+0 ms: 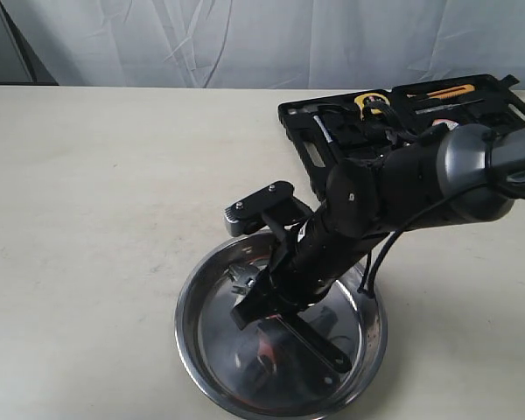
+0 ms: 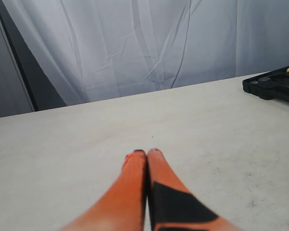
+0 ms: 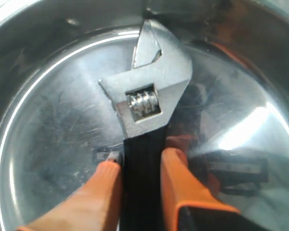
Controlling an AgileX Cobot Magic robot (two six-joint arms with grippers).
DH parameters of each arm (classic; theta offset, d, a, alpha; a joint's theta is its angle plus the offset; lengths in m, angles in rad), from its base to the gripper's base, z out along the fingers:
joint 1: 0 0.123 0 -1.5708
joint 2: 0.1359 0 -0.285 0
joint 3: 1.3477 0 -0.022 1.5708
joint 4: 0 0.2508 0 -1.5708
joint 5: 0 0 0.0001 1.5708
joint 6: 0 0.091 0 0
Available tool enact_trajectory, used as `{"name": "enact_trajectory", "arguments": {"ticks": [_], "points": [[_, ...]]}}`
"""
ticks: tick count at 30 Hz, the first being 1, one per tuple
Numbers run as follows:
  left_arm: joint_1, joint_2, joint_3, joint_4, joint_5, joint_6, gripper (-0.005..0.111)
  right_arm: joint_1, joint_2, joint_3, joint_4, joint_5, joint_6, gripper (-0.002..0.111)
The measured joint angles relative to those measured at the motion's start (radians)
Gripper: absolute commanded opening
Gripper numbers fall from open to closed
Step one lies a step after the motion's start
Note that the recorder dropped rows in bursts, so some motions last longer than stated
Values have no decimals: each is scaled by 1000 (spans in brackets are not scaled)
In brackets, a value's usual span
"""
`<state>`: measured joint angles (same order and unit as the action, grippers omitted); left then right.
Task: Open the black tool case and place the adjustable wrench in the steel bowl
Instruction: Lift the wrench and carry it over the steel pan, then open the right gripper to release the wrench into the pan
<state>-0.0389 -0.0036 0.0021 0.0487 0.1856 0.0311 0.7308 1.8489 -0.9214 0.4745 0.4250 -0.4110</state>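
The adjustable wrench (image 3: 147,101), with a silver jaw head and a black handle, is held low inside the steel bowl (image 3: 48,96). My right gripper (image 3: 141,161) is shut on its handle just behind the head. In the exterior view the right arm reaches down into the steel bowl (image 1: 185,302) at the front centre, where the right gripper (image 1: 249,306) holds the wrench (image 1: 242,278) near the bowl's middle. The black tool case (image 1: 302,131) lies open at the back right. My left gripper (image 2: 147,153) is shut and empty over bare table; it does not show in the exterior view.
The open case still holds other tools, among them yellow-handled ones (image 1: 446,91). Its corner (image 2: 274,86) shows in the left wrist view. A white curtain (image 1: 262,39) hangs behind the table. The right arm's bulk lies between the case and the bowl.
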Motion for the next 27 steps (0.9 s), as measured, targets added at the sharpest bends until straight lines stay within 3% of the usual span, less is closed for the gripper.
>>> {"name": "enact_trajectory", "arguments": {"ticks": [9,11,15,18,20,22,26,27], "points": [[0,0,0,0,0,0,0,0,0,0,-2,0,3,1],[0,0,0,0,0,0,0,0,0,0,-2,0,3,10],[0,0,0,0,0,0,0,0,0,0,-2,0,3,41],[0,0,0,0,0,0,0,0,0,0,-2,0,5,50],[0,0,0,0,0,0,0,0,0,0,-2,4,12,47],[0,0,0,0,0,0,0,0,-2,0,-2,11,17,37],[0,0,0,0,0,0,0,0,-38,0,-2,23,19,2],[0,0,0,0,0,0,0,0,-58,0,-2,26,21,0]]}}
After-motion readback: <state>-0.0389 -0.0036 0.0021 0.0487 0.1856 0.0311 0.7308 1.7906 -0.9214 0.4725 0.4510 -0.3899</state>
